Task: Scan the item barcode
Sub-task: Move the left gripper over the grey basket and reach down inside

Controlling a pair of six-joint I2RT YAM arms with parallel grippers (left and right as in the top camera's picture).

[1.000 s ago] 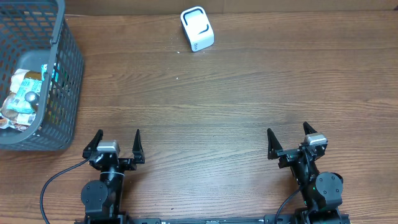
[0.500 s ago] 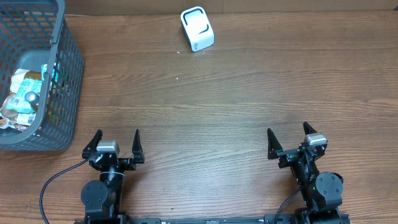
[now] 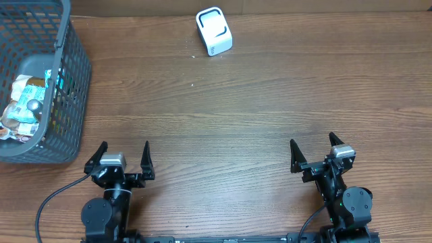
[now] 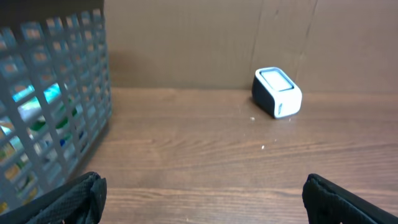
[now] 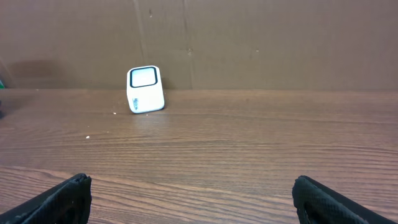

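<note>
We judge the task barely begun: nothing has been picked up and nothing has been shown to the barcode scanner, a small white box with a dark-framed window that stands alone at the 12 o'clock edge of the wooden table. The items to scan are in the grey mesh basket at 9 to 10 o'clock. We see a heap of crumpled food packets on its floor and something teal against its near wall, and we cannot tell which one is meant or where any barcode faces. The left gripper sits at 7 o'clock with its fingers spread wide and nothing between them. The right gripper at 5 o'clock is likewise fully released and empty. Everything is left to do: reach into the basket, grasp a packet, carry it across to the scanner and turn its code toward the window. Compared with a second ago, the left gripper has shifted slightly toward 9 o'clock, nearer the basket, and its cable has moved with it. The right gripper, scanner and basket are unchanged.
</note>
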